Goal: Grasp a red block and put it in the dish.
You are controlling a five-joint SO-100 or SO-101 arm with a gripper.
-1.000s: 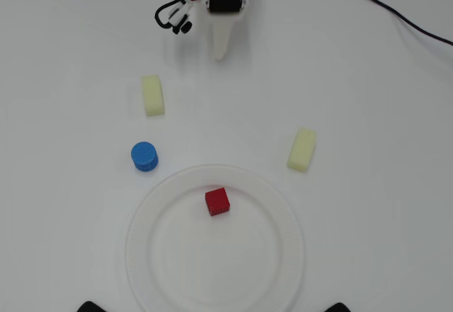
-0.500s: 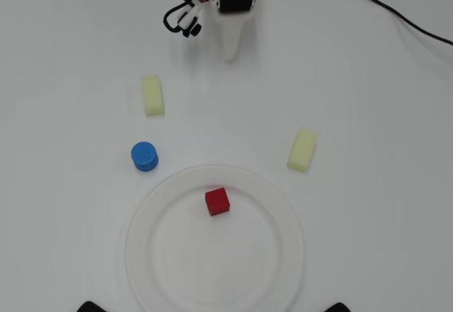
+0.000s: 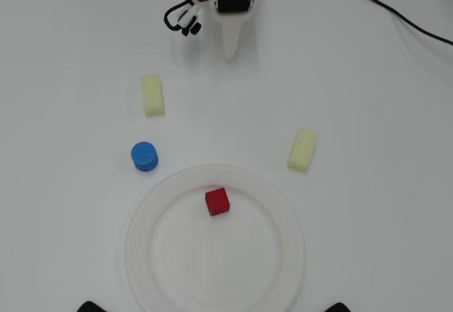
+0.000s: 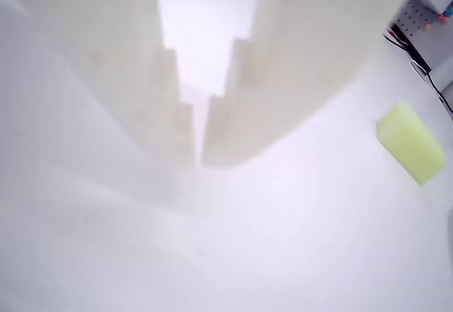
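The red block (image 3: 217,201) lies inside the dish (image 3: 283,255), a large round white plate at the bottom centre of the overhead view, a little above the dish's middle. My gripper (image 3: 231,52) is at the top centre of the overhead view, far from the dish, pointing down toward the table. In the wrist view its two pale fingers (image 4: 233,114) nearly touch at the tips with only a thin slit between them and nothing held. The red block and the dish are out of the wrist view.
A pale yellow oblong block (image 3: 152,95) lies left of centre, another (image 3: 302,149) right of the dish; one also shows in the wrist view (image 4: 412,142). A blue cylinder (image 3: 144,156) stands at the dish's upper left. A black cable (image 3: 396,11) crosses the top right.
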